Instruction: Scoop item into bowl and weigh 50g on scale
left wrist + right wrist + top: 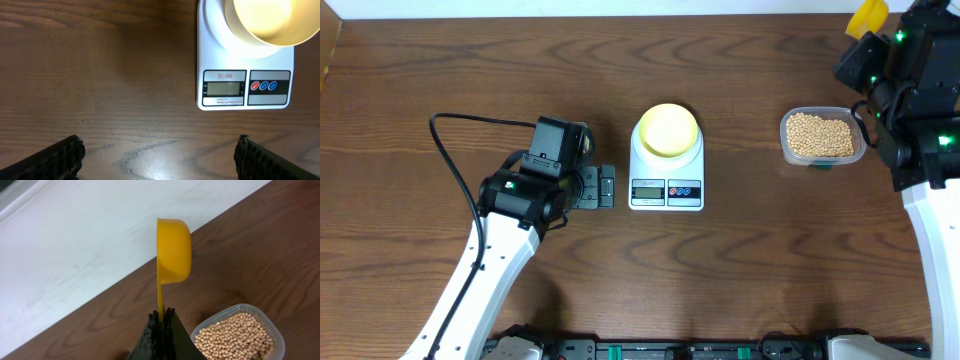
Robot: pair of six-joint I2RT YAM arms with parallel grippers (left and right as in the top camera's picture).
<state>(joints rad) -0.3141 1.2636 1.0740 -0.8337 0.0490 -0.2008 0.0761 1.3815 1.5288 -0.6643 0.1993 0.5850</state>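
Overhead: yellow scoop half out of frame, handle tight in right pincer; left pincer spread.

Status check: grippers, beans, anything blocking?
Left gripper open, empty, beside scale. Right gripper shut on scoop handle, near tub. Beans in tub; bowl on scale, empty. Nothing between tub and bowl.

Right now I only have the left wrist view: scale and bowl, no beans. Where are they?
Observer: The beans fill a clear tub on the table, to the right of the scale.
Operator: Is the right tool holding anything?
Observer: Yes, the right tool is shut on the handle of a yellow scoop, held upright.
Operator: Whole bowl empty?
Observer: Overhead, the bowl shows no beans.
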